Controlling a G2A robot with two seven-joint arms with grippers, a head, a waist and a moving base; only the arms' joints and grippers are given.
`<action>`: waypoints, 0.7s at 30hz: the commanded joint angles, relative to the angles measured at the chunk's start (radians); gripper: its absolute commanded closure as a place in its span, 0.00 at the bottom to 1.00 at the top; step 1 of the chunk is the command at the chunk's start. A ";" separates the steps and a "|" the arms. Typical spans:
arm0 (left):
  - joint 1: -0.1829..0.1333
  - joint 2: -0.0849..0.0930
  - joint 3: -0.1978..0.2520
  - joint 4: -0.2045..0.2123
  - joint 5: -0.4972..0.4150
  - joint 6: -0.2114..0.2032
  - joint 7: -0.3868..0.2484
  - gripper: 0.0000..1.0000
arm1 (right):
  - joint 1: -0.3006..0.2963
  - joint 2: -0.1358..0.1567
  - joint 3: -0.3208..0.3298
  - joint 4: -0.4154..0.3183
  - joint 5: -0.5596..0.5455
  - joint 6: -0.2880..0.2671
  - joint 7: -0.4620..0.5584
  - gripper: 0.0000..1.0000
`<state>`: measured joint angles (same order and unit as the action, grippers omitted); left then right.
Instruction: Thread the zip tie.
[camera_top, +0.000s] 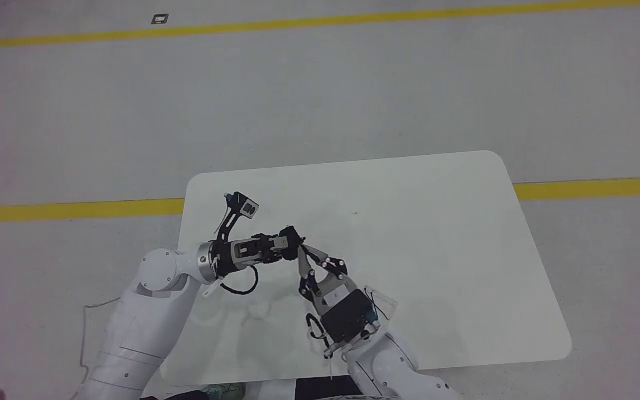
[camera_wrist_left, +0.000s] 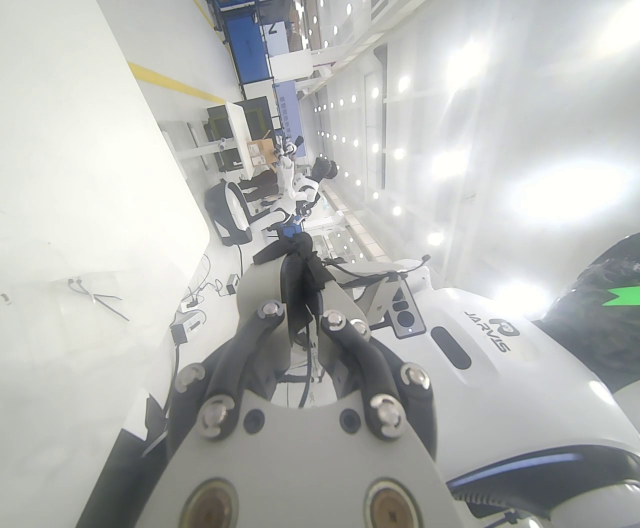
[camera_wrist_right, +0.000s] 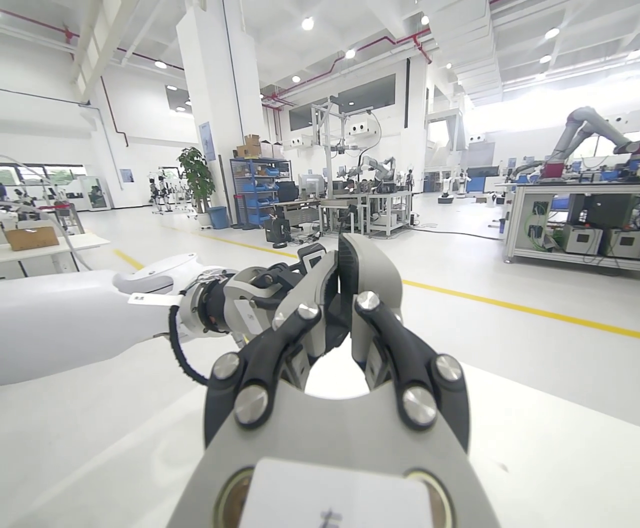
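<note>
White tabletop (camera_top: 450, 220) lay beneath both arms. The left arm extended from eight o'clock with its forearm nearly level, and its wrist was turned so that the left gripper (camera_top: 291, 240) pointed toward three o'clock. The right arm stretched from six o'clock and angled toward eleven. The right gripper (camera_top: 304, 256) sat tip to tip with the other, and the two were touching or nearly so, held above the table. Each gripper's jaws were pressed together with the pads meeting, but whether a tie sat between them could not be made out. Thin dark zip ties (camera_wrist_left: 97, 298) lay flat on the table, apart from both grippers. They seemed to rest on a clear wrapper (camera_top: 380, 300) just beside the right wrist, at four o'clock from the fingertips.
</note>
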<state>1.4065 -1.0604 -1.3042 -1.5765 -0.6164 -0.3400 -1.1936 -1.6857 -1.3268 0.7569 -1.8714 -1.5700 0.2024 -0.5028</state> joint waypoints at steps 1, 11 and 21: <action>0.000 0.000 0.000 0.000 0.000 0.000 0.000 1.00 | 0.001 0.000 -0.001 0.001 0.000 -0.003 0.003 1.00; 0.000 0.000 0.000 0.000 0.000 0.000 0.000 1.00 | 0.004 0.002 -0.002 -0.001 0.000 0.001 0.023 1.00; 0.000 0.000 0.000 0.000 0.000 0.000 0.000 1.00 | 0.001 0.007 -0.004 -0.007 0.000 -0.010 0.026 1.00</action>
<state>1.4065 -1.0604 -1.3042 -1.5765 -0.6164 -0.3400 -1.1936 -1.6844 -1.3201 0.7528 -1.8775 -1.5700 0.1954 -0.4764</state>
